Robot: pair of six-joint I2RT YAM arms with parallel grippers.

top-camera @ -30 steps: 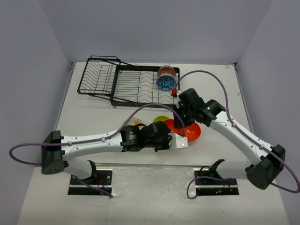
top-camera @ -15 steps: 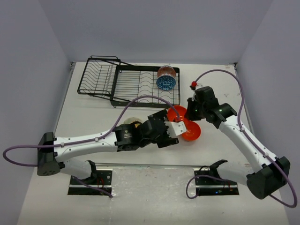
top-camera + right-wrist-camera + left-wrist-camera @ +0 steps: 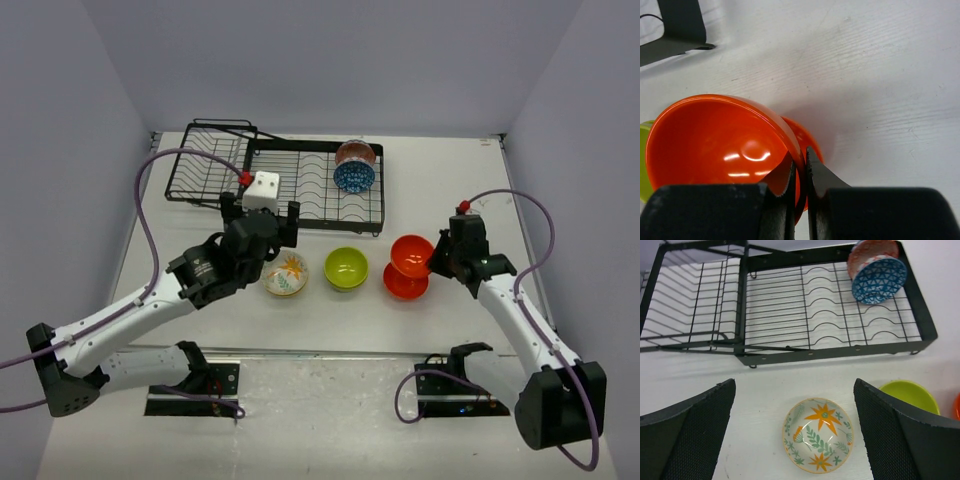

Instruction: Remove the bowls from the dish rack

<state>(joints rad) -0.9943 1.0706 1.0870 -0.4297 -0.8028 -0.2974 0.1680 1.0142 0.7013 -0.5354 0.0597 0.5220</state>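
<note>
The dish rack at 12 o'clock holds a blue patterned bowl and a pinkish-brown bowl at its 3 o'clock end. The left gripper, shut a second ago, now hangs spread between the rack and the floral bowl, which sits beside the lime green bowl. The right gripper pinches the rim of a tilted orange-red bowl over a second orange bowl.
</note>
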